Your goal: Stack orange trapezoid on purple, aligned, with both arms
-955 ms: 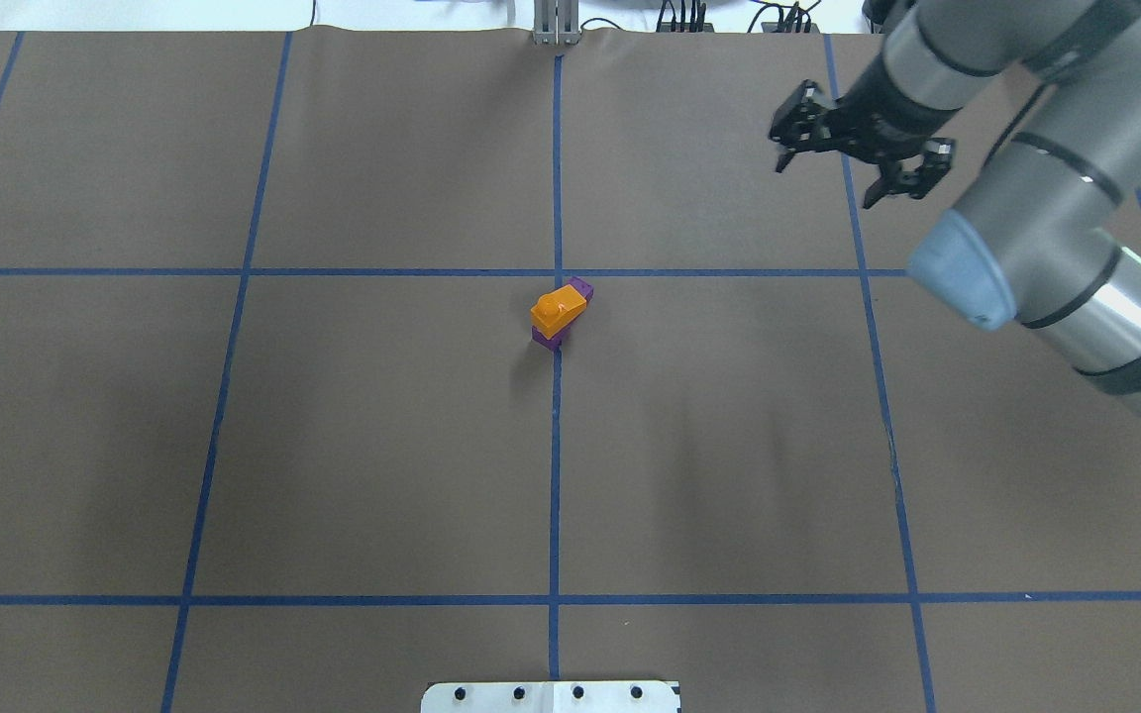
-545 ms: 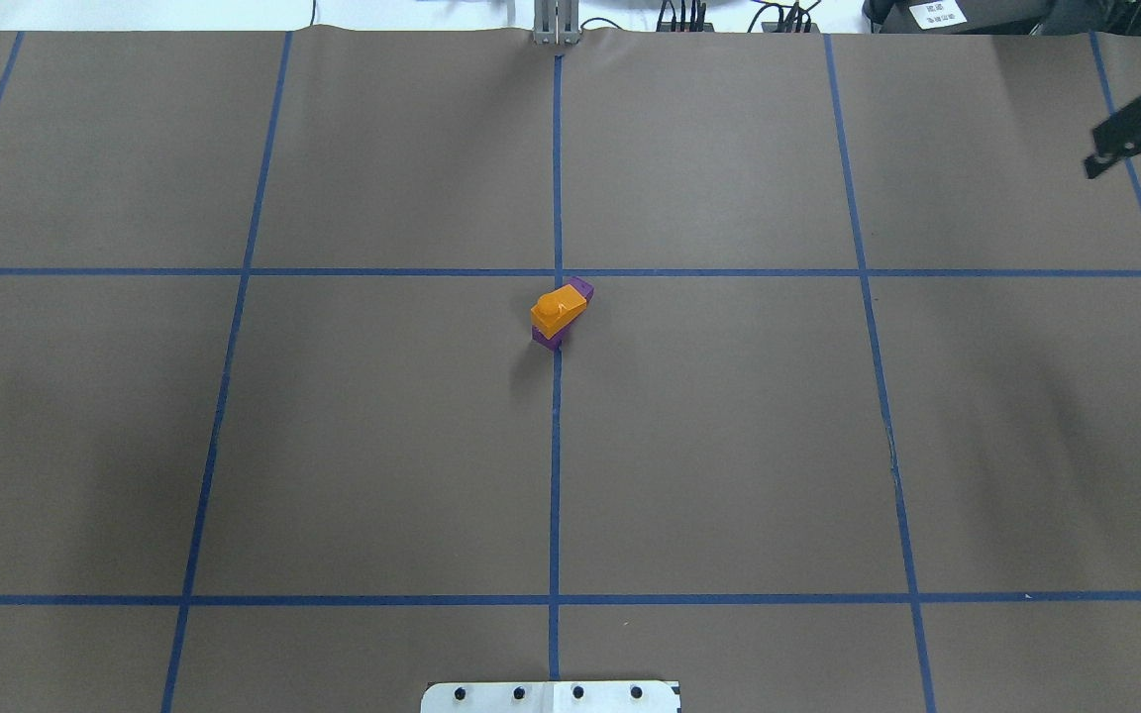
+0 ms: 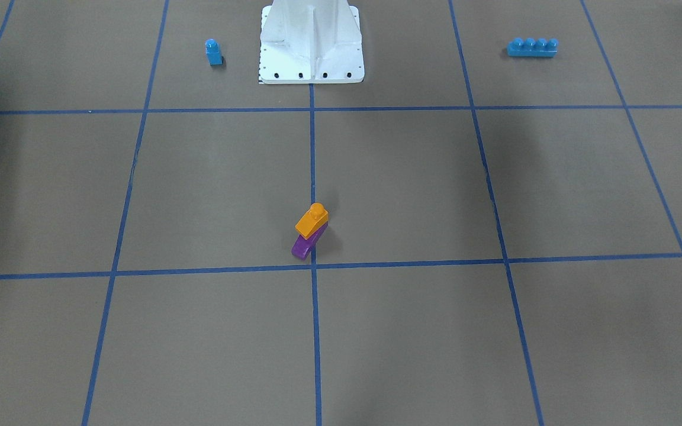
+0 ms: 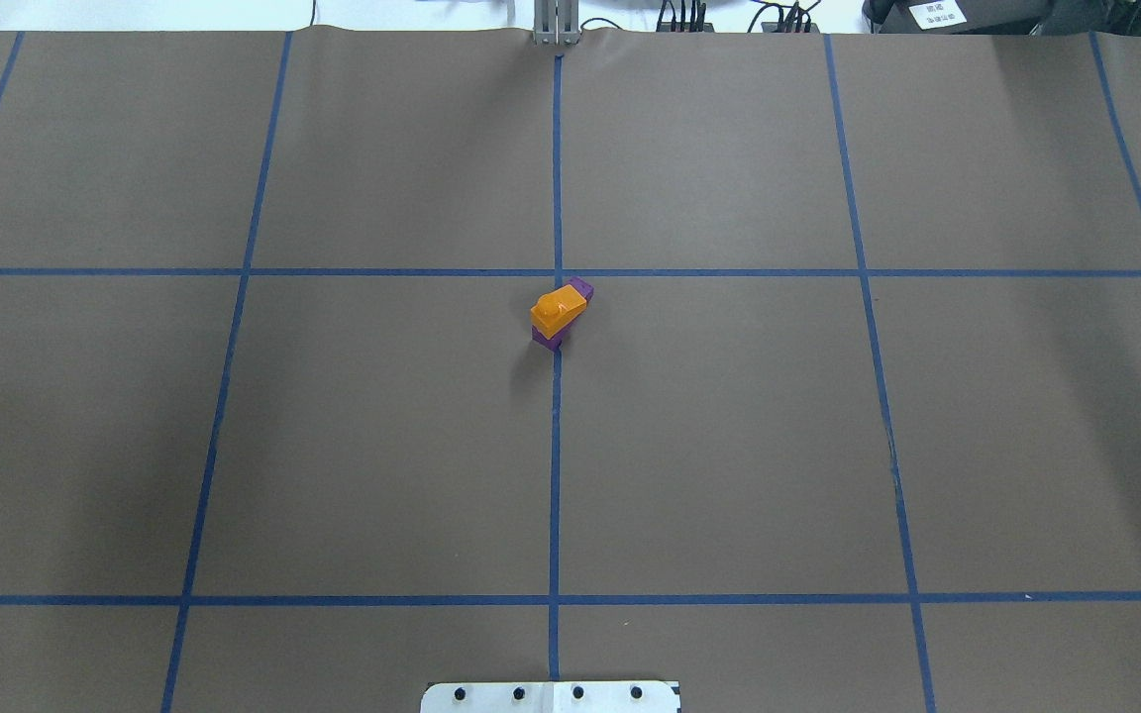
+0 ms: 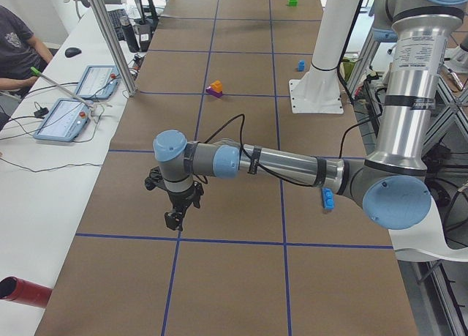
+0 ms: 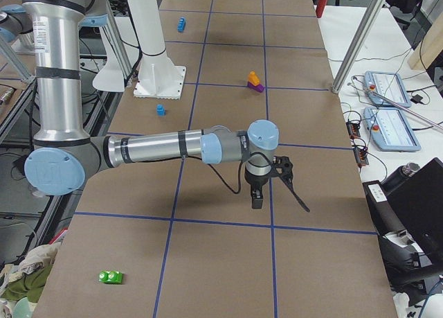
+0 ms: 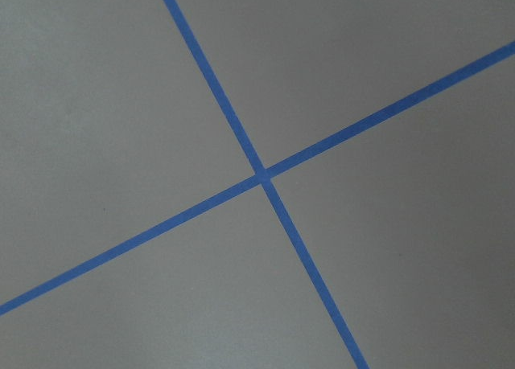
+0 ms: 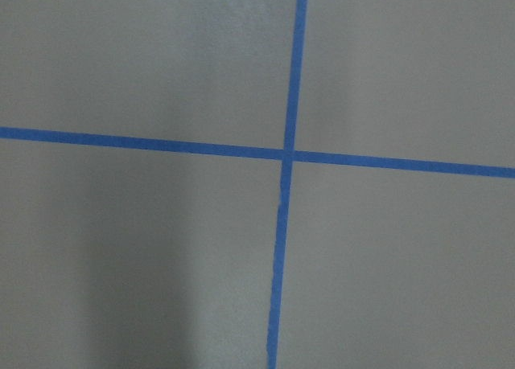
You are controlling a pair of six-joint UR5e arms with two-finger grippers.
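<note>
At desk [image 4: 333,446] centre, on the middle blue tape line on the robot's side of a crossing, we record the orange trapezoid [image 4: 558,309] seated stud-up on the purple [image 4: 582,289]. In the overhead view, purple shows past both ends of the orange. Left tool [image 5: 179,211] hangs over the desk's left end, right tool [image 6: 277,197] over the right end, both well apart from the stack. Both grippers are open. Each wrist view shows only a tape crossing.
</note>
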